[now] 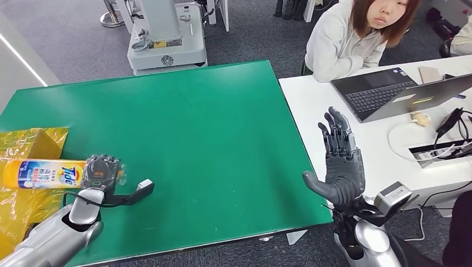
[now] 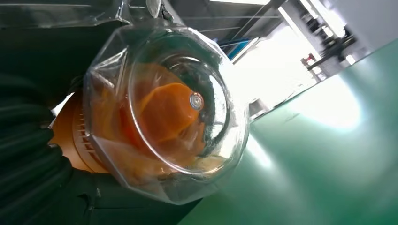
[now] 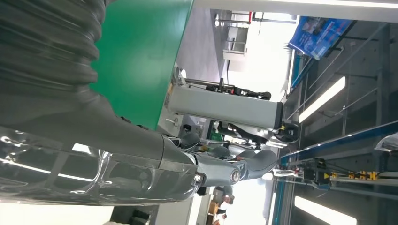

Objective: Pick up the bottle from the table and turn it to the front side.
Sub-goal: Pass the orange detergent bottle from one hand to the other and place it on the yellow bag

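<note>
1. Bottle (image 1: 42, 173) is lying sideways in my left hand (image 1: 101, 172), over the green table's (image 1: 211, 144) left edge, its body sticking out leftward above a yellow box (image 1: 22, 144).
2. I'm seeing my right hand (image 1: 340, 161) raised beside the table, fingers apart, holding nothing.

The table (image 1: 211, 139) is plain bright green. The bottle (image 1: 42, 173) is yellow-orange, with a white and blue label bearing blue lettering; its cap end (image 2: 164, 112) is orange under a clear plastic cap. The box (image 1: 25, 146) at the near left is glossy yellow. The left hand (image 1: 102, 171) and right hand (image 1: 340, 161) are dark grey. The desk (image 1: 328, 111) at right is white.
</note>
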Motion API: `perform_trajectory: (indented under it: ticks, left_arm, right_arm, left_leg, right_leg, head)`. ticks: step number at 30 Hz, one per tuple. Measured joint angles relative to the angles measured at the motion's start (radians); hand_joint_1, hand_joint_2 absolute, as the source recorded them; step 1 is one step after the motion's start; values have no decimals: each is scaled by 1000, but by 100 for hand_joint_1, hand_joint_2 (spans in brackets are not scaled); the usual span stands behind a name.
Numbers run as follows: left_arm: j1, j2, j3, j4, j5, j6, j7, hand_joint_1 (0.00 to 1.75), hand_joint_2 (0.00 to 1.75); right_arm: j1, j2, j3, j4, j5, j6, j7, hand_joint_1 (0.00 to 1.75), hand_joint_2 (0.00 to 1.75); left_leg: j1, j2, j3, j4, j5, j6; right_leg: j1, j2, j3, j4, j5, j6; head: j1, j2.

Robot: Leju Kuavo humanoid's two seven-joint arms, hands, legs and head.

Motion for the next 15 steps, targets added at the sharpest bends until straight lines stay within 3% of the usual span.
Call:
perform_trajectory:
  ticks: [8,15]
  left_arm:
    - [55,25,63,24,-55,-24,108,175,175]
    - [66,26,78,30,-105,-31,76,175,175]
  right_arm:
    - [-8,19,2,3,25,-7,16,0,175]
    - [-18,31,13,4,44,2,33,0,175]
  left_leg:
    - [0,-1,-1,0,0,0]
    - [0,-1,-1,0,0,0]
  right_leg:
    - [0,-1,0,0,0,0]
    - [0,-2,0,0,0,0]
  head:
    - [0,0]
    - [0,0]
